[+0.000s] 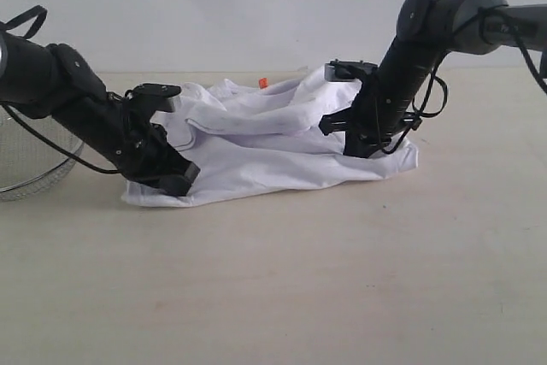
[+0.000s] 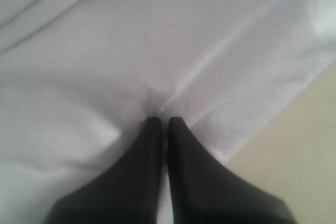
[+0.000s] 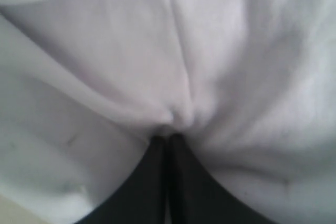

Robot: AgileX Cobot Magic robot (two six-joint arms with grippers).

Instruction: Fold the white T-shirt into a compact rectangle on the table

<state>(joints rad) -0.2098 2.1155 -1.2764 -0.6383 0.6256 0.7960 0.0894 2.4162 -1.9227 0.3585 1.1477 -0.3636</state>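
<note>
The white T-shirt (image 1: 273, 138) lies bunched and partly doubled over on the table (image 1: 282, 279), with its orange neck tag (image 1: 263, 83) showing at the far edge. My left gripper (image 1: 181, 180) is down at the shirt's near left corner. In the left wrist view, the left gripper (image 2: 160, 123) is shut, with a sliver of the white T-shirt (image 2: 157, 51) pinched between its fingers and creases running from the tips. My right gripper (image 1: 363, 148) is down on the shirt's right side. In the right wrist view, the right gripper (image 3: 169, 139) is shut on a puckered fold of the white T-shirt (image 3: 184, 66).
A round wire-mesh basket (image 1: 30, 168) stands at the left edge, behind the left arm. Bare tabletop stretches in front of the shirt and to its right. A pale wall rises behind the table.
</note>
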